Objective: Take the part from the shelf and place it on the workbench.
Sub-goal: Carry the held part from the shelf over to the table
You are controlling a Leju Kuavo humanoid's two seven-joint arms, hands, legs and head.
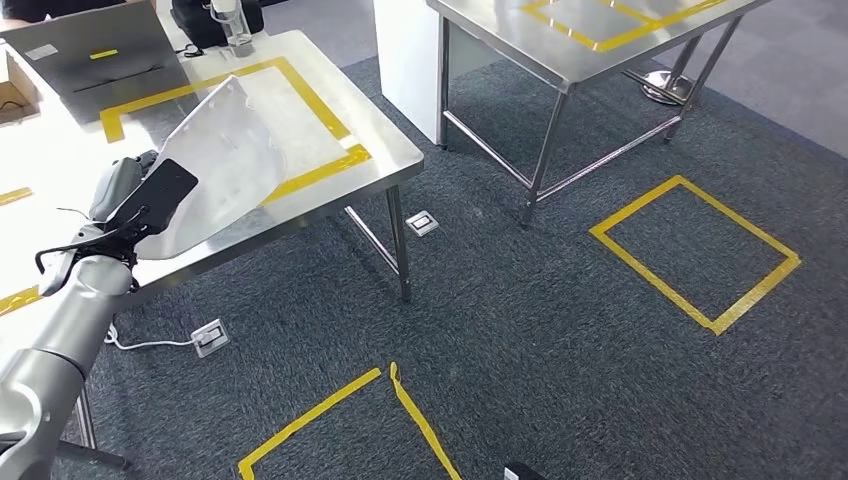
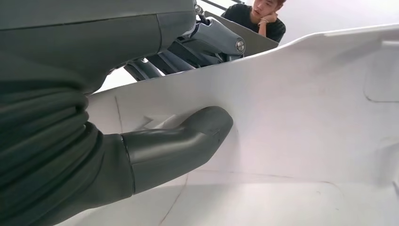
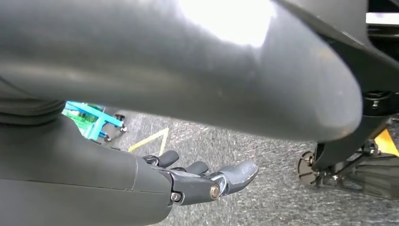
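One hand, our left hand (image 1: 140, 205), pinches the white part (image 1: 230, 160) with thumb and fingers; we should lower it flat inside the yellow tape frame (image 1: 320, 105) on the workbench (image 1: 390, 150); right hand (image 3: 207, 181) fingers hang loosely apart.

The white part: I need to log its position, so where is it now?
In the head view the white part is at the left, held by the left hand over the steel workbench, above its yellow tape outline.

Dark grey carpet (image 1: 520, 300) (yellow tape squares (image 1: 695, 250)), second steel table (image 1: 590, 45), bright light.
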